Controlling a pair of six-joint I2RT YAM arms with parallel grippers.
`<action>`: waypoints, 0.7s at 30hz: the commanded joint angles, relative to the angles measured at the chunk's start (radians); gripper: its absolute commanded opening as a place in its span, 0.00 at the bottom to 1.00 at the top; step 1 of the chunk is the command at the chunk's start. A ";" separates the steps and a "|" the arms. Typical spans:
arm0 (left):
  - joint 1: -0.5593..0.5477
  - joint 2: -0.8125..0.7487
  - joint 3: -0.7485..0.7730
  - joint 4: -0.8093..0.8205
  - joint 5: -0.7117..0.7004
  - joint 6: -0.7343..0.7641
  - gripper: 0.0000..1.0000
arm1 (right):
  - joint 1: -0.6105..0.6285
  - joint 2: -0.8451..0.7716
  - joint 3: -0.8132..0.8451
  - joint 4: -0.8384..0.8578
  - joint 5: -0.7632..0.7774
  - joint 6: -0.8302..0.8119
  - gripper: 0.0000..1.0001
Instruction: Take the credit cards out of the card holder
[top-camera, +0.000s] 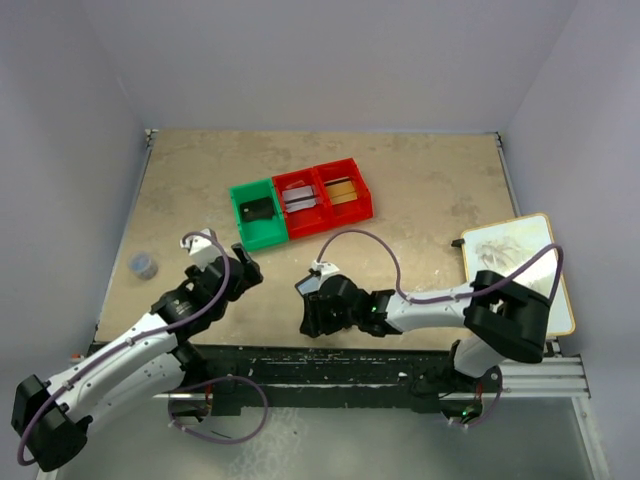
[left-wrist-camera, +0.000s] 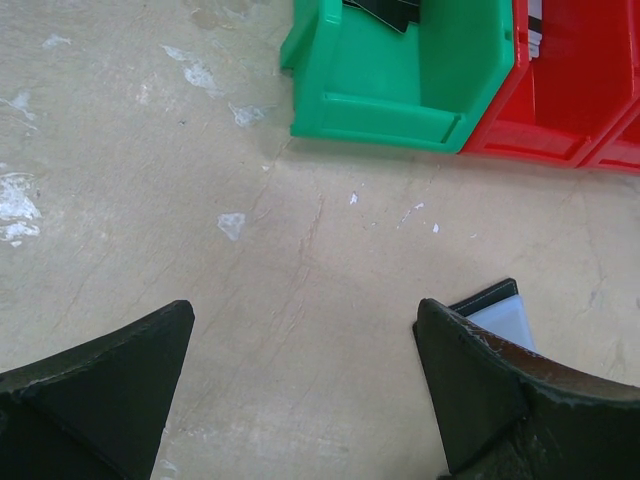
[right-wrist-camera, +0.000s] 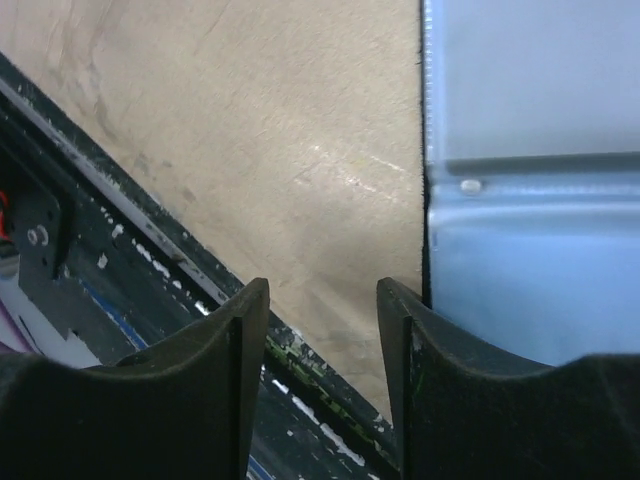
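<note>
Both claws low over the table; cards in the bins.

Top view: green bin (top-camera: 238, 212) holds a black card (top-camera: 257, 210), middle red bin (top-camera: 297, 179) a silver-grey card (top-camera: 298, 199), end red bin (top-camera: 366, 198) a gold-brown card (top-camera: 343, 190). Left gripper (top-camera: 232, 258) sits just near of the green bin; right gripper (top-camera: 312, 318) is near the table's (top-camera: 420, 200) front edge. The card holder shows partly hidden by the right gripper.

Left wrist view: left gripper (left-wrist-camera: 305, 340) has its jaws wide apart over bare table. A corner of the card holder (left-wrist-camera: 500, 318), pale inside with a black rim, shows beside the right-hand finger.

Right wrist view: right gripper (right-wrist-camera: 322, 300) has its jaws partly apart with only table between them. The card holder's pale blue face lies open just beside one finger.
</note>
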 joint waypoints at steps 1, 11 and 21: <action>0.005 -0.011 0.010 0.049 0.045 0.011 0.91 | -0.025 -0.032 -0.001 -0.198 0.191 0.050 0.53; 0.005 0.082 -0.015 0.198 0.199 0.050 0.89 | -0.236 -0.230 -0.068 -0.301 0.255 -0.035 0.62; 0.004 0.102 -0.020 0.235 0.213 0.056 0.88 | -0.196 -0.138 0.162 -0.328 0.289 -0.025 0.64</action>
